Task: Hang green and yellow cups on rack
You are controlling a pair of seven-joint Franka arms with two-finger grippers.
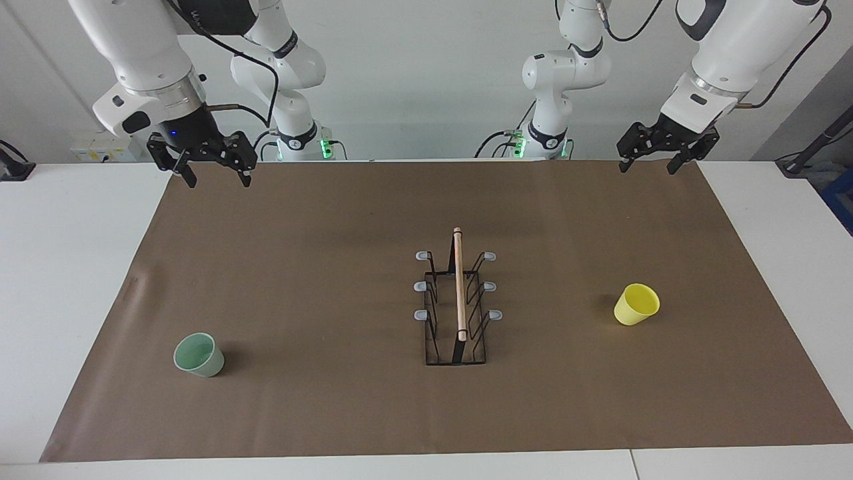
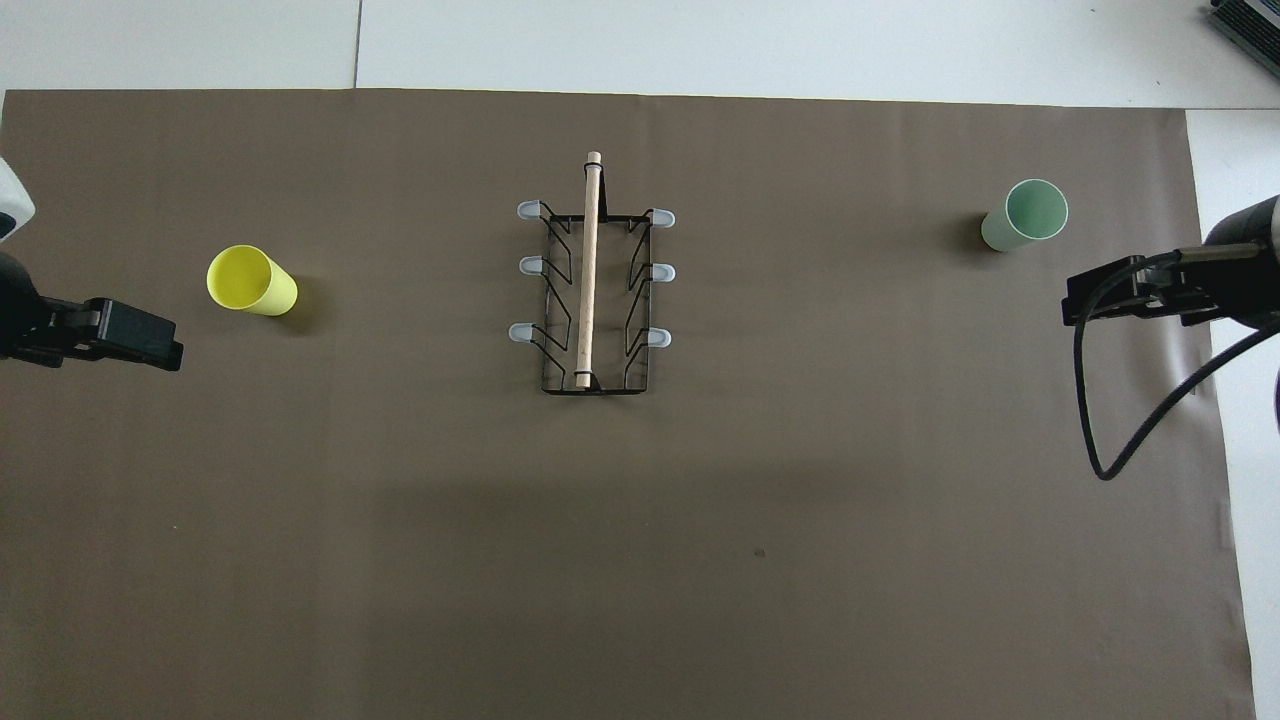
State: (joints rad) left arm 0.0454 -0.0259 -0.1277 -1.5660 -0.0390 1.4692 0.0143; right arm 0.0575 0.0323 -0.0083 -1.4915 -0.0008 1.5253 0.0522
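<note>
A brown mat [image 1: 333, 280] covers the white table. The rack [image 1: 457, 303] stands mid-mat; the green cup [image 1: 199, 355] and yellow cup [image 1: 636, 304] stand near opposite ends. The left gripper [image 1: 656, 160] and right gripper [image 1: 213, 172] hang spread and empty over the mat's left and right ends. Recommended: grasp each cup by its rim wall.

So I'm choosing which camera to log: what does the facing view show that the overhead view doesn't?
Only facing: both arms' bases and bodies, with the left hand and right hand open, raised over the mat's left and right ends. Both: bare mat in front of the robots, rack mid-mat, yellow cup toward the left arm's end, green cup toward the right arm's.
</note>
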